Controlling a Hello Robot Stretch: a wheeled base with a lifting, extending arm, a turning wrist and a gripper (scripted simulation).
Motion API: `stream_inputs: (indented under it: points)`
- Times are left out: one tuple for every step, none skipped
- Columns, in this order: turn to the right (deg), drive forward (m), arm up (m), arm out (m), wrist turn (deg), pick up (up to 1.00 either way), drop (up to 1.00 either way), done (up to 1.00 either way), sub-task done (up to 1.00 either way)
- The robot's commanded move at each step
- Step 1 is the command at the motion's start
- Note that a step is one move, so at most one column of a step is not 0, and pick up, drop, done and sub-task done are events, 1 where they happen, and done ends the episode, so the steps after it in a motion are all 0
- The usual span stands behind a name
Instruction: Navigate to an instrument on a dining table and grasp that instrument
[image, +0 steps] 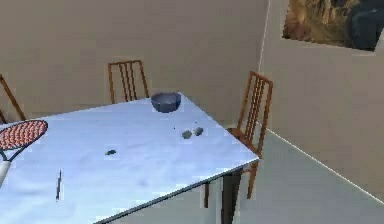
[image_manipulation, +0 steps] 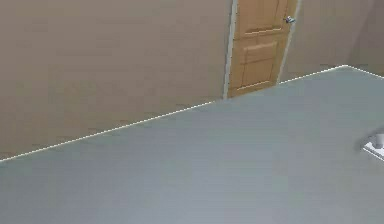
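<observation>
How the pincer stood I could not tell. Ahead lay the surface (image: 150, 165), and the likeliest instrument, to my eye, was one thin dark stick (image: 58, 184) near its front edge, towards the forward view's left. It could go wrong easily: the stick lay flat and slim, one racket-like thing (image: 20, 135), one bowl (image: 165, 101) and three small dark blobs (image: 186, 133) might be taken instead, and of three chairs (image: 254, 115) the corner one could snag the base.
</observation>
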Motion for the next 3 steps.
stream_inputs:
  points:
    - [30.0,0.0,0.0,0.0,0.0,0.0,0.0,0.0,0.0]
    - [0.0,0.75,0.0,0.0,0.0,0.0,0.0,0.0,0.0]
    - [-45.0,0.0,0.0,0.0,0.0,0.0,0.0,0.0,0.0]
